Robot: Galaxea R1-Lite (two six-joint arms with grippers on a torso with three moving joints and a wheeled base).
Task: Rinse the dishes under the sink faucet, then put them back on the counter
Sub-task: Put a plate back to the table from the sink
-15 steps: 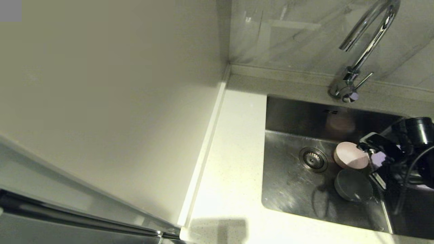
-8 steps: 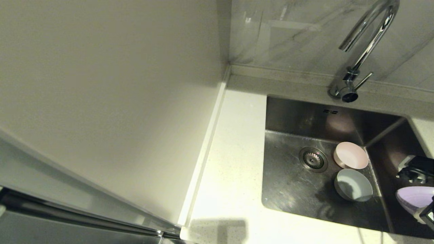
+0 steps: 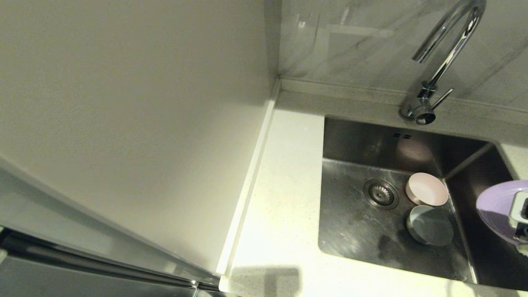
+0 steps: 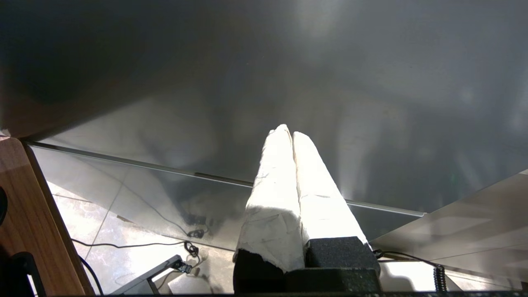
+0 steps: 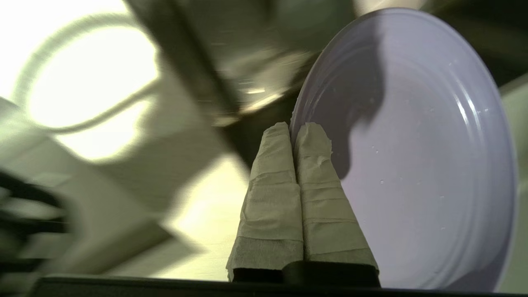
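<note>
Right gripper [image 5: 293, 128] clamped on rim of lilac plate [image 3: 497, 208], held tilted at right edge of frame over sink [image 3: 354, 231]. Plate judged light, stiff, wet, slippery; rim pinch advised. Left gripper [image 4: 292, 134] pressed together, nothing held.

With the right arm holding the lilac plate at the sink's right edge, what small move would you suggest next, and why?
Probably carry the lilac plate clear of the sink and lower it onto the counter. The right gripper has its jaws shut on the rim, droplets show on the plate, and the pink cup and bowl still wait in the basin.
</note>
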